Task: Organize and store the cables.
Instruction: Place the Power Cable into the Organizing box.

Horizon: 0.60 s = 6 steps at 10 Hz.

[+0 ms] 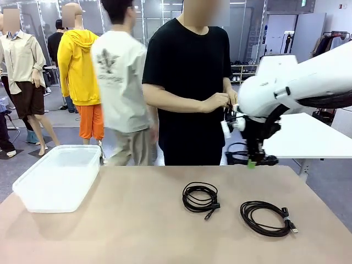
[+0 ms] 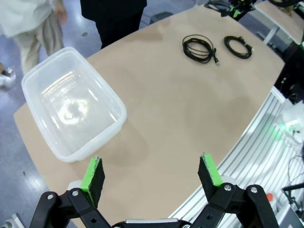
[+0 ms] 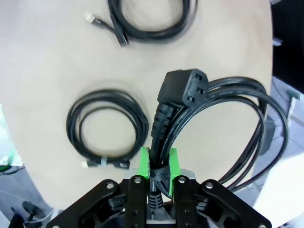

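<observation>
Right gripper [image 3: 159, 159] clamped on power cord [image 3: 183, 90], left gripper [image 2: 151, 164] wide open; two cable coils [image 1: 200, 197] unstored on table [image 1: 137, 231], storage bin [image 1: 49, 201] empty

1. Front view: fixed and low at the robot's edge of the desk [image 1: 137, 231], facing across to the person [image 1: 190, 82] on the far side.
2. Left wrist view: high above the tub [image 2: 71, 104] end, tilted down past the left arm's fingers [image 2: 95, 173], taking in nearly the whole desk (rolled, so it runs diagonally).
3. Right wrist view: close over the desk, looking straight down; the thick cord [image 3: 180, 90] in the right arm's fingers [image 3: 144, 162] looms large.
4. All three share the left coil [image 1: 201, 197] and right coil [image 1: 267, 217].
</observation>
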Tool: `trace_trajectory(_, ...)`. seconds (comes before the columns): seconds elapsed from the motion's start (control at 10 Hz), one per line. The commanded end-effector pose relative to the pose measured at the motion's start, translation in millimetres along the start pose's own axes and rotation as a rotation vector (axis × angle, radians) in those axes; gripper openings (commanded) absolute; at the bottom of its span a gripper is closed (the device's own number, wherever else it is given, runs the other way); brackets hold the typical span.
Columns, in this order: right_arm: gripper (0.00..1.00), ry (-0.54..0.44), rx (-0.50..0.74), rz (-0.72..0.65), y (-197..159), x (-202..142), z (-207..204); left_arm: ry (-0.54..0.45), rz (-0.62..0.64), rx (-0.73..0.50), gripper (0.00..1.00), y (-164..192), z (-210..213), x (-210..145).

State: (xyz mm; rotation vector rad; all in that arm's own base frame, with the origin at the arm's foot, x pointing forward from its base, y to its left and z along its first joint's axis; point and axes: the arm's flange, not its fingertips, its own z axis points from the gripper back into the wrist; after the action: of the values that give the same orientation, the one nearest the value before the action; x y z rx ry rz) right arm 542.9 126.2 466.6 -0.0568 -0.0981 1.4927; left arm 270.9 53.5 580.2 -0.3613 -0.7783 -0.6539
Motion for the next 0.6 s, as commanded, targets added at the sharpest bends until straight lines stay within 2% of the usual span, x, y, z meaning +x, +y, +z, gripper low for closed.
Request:
trace_trajectory(0.0,0.17,0.039,-0.019,0.04,20.4,55.0,4.0,-0.001,-0.001,0.0,1.0,-0.3,0.4,0.4)
trace_trajectory(0.3,0.17,0.055,-0.032,0.14,64.6,150.9,-7.5,-0.001,-0.001,0.0,1.0,-0.3,0.4,0.4)
trace_trajectory(0.5,0.17,0.075,-0.043,0.181,98.4,198.4,-18.9,-0.001,-0.001,0.0,1.0,-0.3,0.4,0.4)
